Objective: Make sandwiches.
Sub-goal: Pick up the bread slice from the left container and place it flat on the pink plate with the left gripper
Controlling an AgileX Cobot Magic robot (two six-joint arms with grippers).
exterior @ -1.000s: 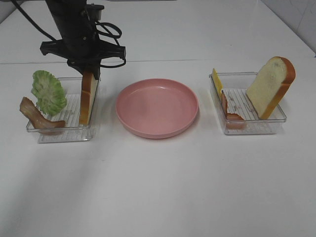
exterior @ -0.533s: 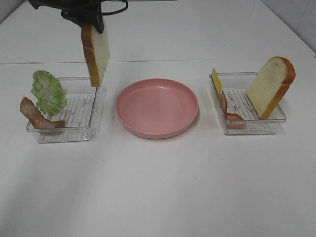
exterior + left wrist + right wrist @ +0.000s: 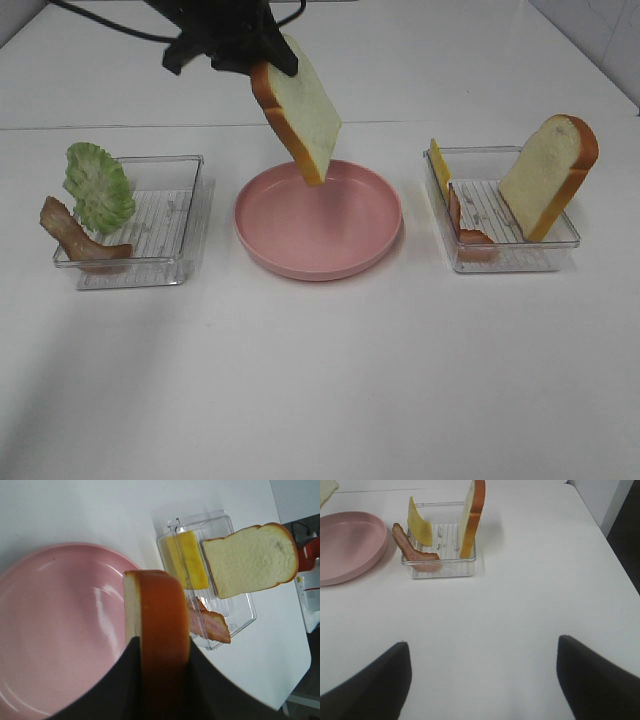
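My left gripper [image 3: 262, 68] is shut on a white bread slice [image 3: 300, 118] with an orange-brown crust, which hangs tilted over the far edge of the pink plate [image 3: 330, 230]. The left wrist view shows the crust [image 3: 160, 625] clamped between the dark fingers, above the plate [image 3: 50, 630]. A second bread slice [image 3: 550, 175] leans in the right tray [image 3: 515, 262] with yellow cheese [image 3: 439, 165] and bacon [image 3: 465, 228]. Lettuce [image 3: 98, 187] and more bacon [image 3: 75, 240] lie in the left tray [image 3: 170, 215]. My right gripper [image 3: 482, 680] is open over bare table, short of its tray [image 3: 440, 567].
The table's right edge [image 3: 600, 527] runs well away from the right tray. White tabletop stretches in front of the plate and both trays.
The left gripper lifted the bread slice out of the left tray and carried it rightward over the plate, tilting it. The right arm has not moved.
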